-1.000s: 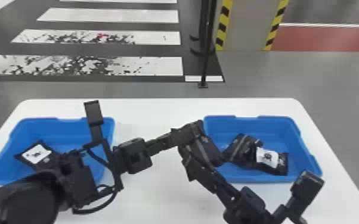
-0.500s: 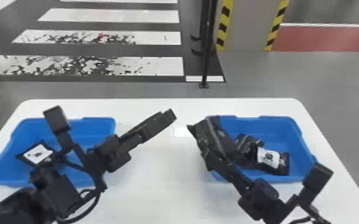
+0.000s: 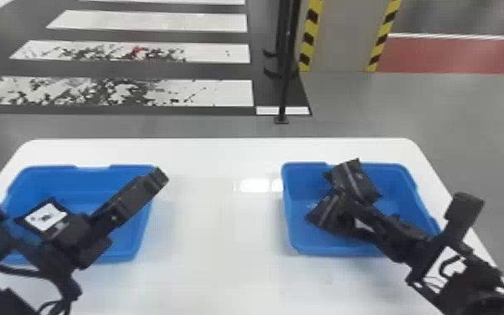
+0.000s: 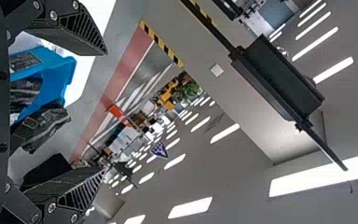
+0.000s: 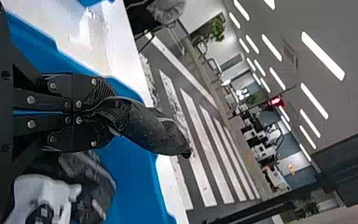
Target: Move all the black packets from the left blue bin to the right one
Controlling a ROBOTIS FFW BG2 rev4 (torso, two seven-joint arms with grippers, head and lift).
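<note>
Right gripper point(image 5: 103, 111), pinched closed on one end of a black packet point(image 3: 353, 182) over the right blue bin point(image 3: 326, 248); handling presumably light, limp and slick, apt to sag or swivel, best grasped across its fuller middle; left gripper point(image 4: 105, 111), fingers parted, empty.

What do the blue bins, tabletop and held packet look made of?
Blue bins: molded plastic probably, satin; uniform color, rounded rims.
Tabletop: laminate or painted board, glossy; mirrors lights.
Packet in right gripper: thin plastic film or foil, low sheen; it creases and bends.
</note>
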